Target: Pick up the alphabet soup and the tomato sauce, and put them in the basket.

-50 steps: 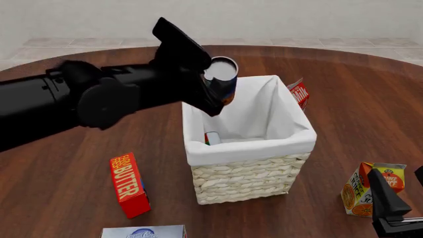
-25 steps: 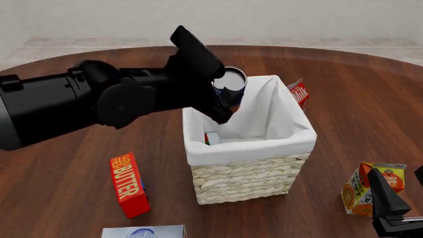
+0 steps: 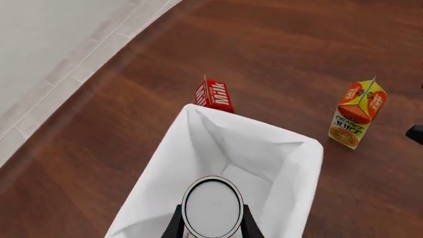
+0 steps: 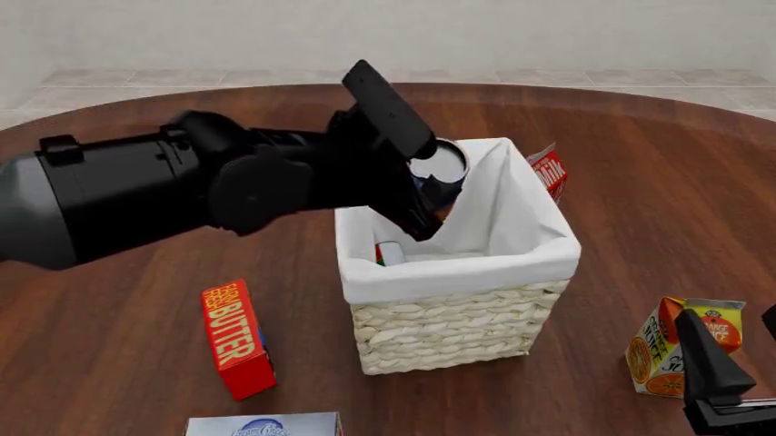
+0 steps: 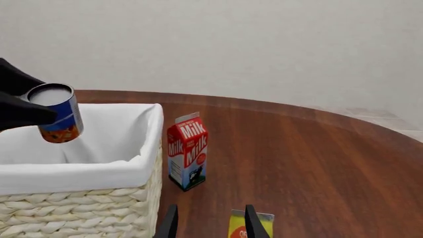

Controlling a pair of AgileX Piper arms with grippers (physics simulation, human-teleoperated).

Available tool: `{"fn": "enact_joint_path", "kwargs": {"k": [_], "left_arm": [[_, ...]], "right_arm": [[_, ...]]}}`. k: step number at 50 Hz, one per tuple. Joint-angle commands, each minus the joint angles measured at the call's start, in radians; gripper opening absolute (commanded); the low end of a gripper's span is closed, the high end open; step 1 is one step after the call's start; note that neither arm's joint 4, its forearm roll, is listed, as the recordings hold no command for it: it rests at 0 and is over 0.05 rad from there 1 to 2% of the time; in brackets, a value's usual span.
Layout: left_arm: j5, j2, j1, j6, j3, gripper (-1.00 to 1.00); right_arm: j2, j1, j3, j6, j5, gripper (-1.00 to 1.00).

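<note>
Alphabet soup held over the basket

The basket (image 4: 455, 272) on the worktop (image 4: 122, 345) already holds the tomato sauce (image 4: 387, 253). The left gripper (image 4: 427, 186) has its fingers closed on the alphabet soup (image 5: 56, 113) above the rim; released off-centre, it could clip the lining. The right gripper (image 5: 207, 221) hangs open, empty.

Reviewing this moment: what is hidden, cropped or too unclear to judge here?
- Tomato can in the basket: front view shows only a sliver behind the lining; whether it stands or lies is unclear.
- Soup can label: covered by the left arm in front view; only the lid shows in the left wrist view.
- Blue-and-white box: cropped by the front view's lower edge.
- Juice carton: partly hidden by the right tool.
</note>
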Motion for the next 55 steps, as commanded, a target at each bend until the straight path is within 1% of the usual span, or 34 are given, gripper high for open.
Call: {"fn": "enact_joint_path", "kwargs": {"k": [1, 7, 18, 21, 25, 31, 32, 55], "left_arm": [[0.015, 0.026, -0.013, 0.027, -0.022, -1.00], [0.016, 0.040, -0.027, 0.028, -0.014, -1.00], [0.015, 0.068, -0.021, 0.028, -0.022, -1.00], [0.026, 0.070, -0.046, 0.017, -0.012, -1.00], [0.019, 0.084, -0.020, 0.025, -0.024, -1.00], [0.021, 0.092, -0.012, 0.019, -0.036, -1.00], [0.021, 0.094, -0.008, 0.023, -0.039, 1.00], [0.011, 0.089, -0.005, 0.023, -0.031, 1.00]], "right_arm": [[-0.002, -0.002, 0.000, 0.001, 0.002, 1.00], [0.000, -0.001, 0.000, 0.000, 0.000, 1.00], [0.002, -0.003, 0.001, -0.005, -0.003, 1.00], [0.000, -0.001, 0.001, -0.001, -0.001, 1.00], [-0.001, -0.002, 0.001, -0.001, 0.000, 1.00], [0.001, -0.001, 0.001, -0.001, -0.002, 1.00], [0.002, -0.002, 0.001, -0.001, -0.002, 1.00], [-0.004, -0.002, 0.001, -0.002, 0.003, 1.00]]}}
